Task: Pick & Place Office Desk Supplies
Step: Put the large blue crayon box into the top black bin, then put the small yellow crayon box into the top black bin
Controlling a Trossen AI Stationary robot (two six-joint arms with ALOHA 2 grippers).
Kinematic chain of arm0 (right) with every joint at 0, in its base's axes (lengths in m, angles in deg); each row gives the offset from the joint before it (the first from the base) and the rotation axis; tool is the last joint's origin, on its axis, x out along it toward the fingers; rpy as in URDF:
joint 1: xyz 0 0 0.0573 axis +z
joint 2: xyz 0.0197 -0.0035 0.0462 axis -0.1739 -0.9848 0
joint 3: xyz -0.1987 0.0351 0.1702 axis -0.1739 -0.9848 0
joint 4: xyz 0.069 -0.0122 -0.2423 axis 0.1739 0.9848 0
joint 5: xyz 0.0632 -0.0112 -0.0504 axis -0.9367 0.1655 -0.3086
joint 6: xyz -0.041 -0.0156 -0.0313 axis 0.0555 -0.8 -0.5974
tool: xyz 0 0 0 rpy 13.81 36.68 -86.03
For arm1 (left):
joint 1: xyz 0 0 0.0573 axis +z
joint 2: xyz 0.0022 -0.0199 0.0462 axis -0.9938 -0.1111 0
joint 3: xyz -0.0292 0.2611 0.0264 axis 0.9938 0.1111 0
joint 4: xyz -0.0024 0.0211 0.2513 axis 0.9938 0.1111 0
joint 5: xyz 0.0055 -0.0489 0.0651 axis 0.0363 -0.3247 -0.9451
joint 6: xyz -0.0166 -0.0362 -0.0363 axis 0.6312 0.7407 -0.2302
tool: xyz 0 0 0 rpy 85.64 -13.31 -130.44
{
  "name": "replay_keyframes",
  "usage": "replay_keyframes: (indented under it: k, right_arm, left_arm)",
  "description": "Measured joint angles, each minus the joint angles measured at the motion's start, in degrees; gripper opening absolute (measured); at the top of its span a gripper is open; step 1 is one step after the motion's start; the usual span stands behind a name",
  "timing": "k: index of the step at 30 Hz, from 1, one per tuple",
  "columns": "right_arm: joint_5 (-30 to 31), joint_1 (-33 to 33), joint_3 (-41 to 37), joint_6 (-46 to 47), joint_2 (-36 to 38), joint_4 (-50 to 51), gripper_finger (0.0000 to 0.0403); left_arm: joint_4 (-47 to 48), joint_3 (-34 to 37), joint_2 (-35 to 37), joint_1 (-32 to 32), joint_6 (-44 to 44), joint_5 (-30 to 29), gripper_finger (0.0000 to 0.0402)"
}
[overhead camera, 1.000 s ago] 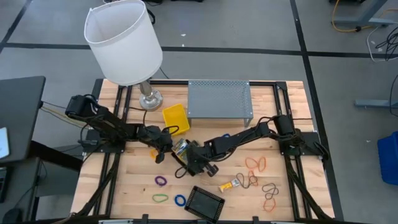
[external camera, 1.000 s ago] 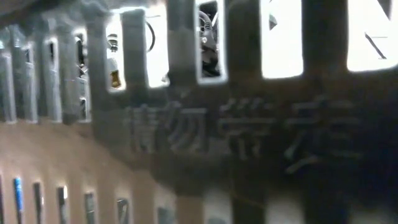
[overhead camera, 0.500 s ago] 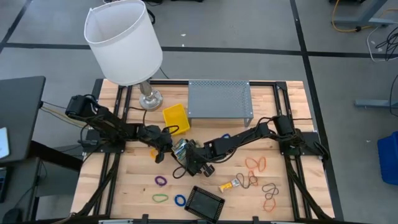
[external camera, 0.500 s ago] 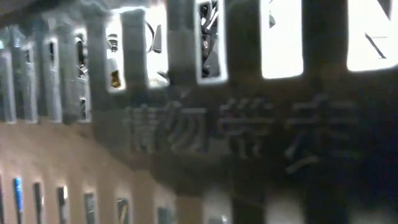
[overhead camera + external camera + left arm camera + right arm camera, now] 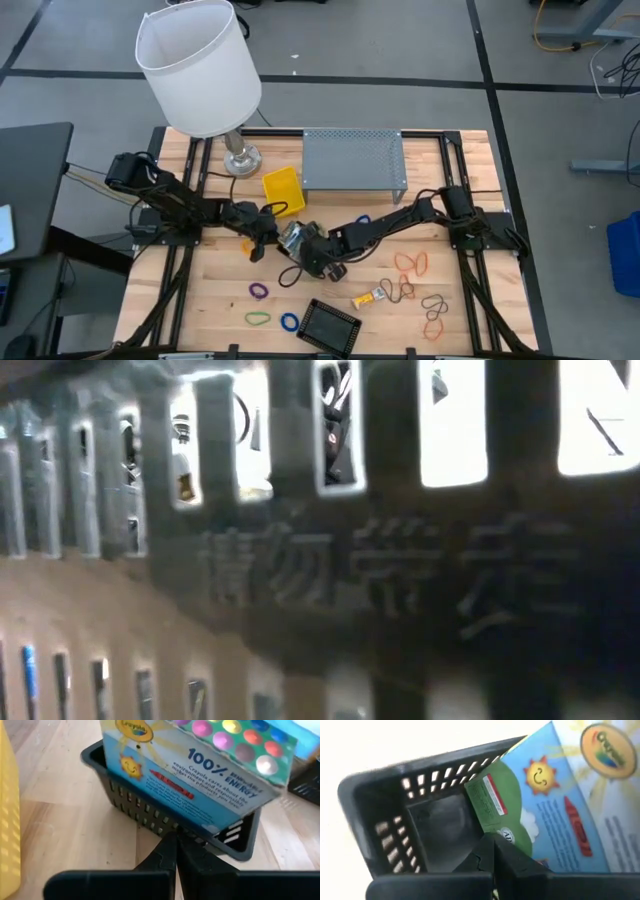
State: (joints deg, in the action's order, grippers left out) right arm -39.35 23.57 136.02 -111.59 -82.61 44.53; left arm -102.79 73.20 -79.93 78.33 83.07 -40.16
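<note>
A small black slotted basket (image 5: 125, 795) sits at mid-table between my two grippers, and a blue-and-green Crayola crayon box (image 5: 210, 765) stands tilted in it, sticking out over its rim. The same box (image 5: 292, 237) shows from above. My left gripper (image 5: 268, 240) comes from the table's left and is shut at the basket's outer wall. My right gripper (image 5: 306, 252) comes from the right, slanting down into the basket (image 5: 385, 795), and is shut at the box (image 5: 560, 805). My left gripper meets the basket's slotted side wall, low on it (image 5: 165, 827), with its shut fingertips, slanting down from the table's left. Whether a slat lies between the fingers cannot be told. My right gripper has its shut fingertips on the box's green lower corner (image 5: 507, 832) inside the basket, coming from above and the right. The fingers hide the contact itself. The box leans tilted against the basket's rim.
A second black basket (image 5: 330, 325) stands at the near edge and fills the low view (image 5: 320, 560). Further off are a yellow bin (image 5: 283, 190), a grey perforated shelf (image 5: 352, 158) and the lamp (image 5: 197, 65). Rubber bands (image 5: 258, 291) and a small crayon box (image 5: 370, 297) lie near the front.
My right gripper has turned a little at the wrist and shifted slightly toward the crayon box, which has tipped a bit with it. My left gripper has kept still.
</note>
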Motion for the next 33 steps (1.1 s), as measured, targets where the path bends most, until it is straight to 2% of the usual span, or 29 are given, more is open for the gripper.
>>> replay_keyframes:
  k: [3, 17, 21, 26, 33]
  right_arm:
    - [1.76, 0.80, 0.01, 0.44, 0.00, 1.35, 0.0000]
    - [1.82, 3.64, 0.10, 3.88, 2.64, 5.03, 0.0000]
    - [1.80, 4.53, 0.05, 4.96, 3.28, 5.57, 0.0000]
    - [1.42, 5.77, 0.05, 5.56, 3.30, 5.84, 0.0000]
    - [1.18, 6.72, 0.05, 6.05, 3.30, 6.08, 0.0000]
  left_arm:
    - [-0.07, -0.07, 0.00, -0.01, -0.72, 0.03, 0.0007]
    - [0.73, 0.75, 0.04, -0.01, -1.35, -0.37, 0.0007]
    - [0.90, 1.25, 1.02, -0.01, -1.61, -3.15, 0.0006]
    - [3.77, 3.32, 7.00, 0.01, -2.90, -8.06, 0.0004]
    - [3.77, 7.90, 21.31, -0.49, -4.36, -6.60, 0.0003]
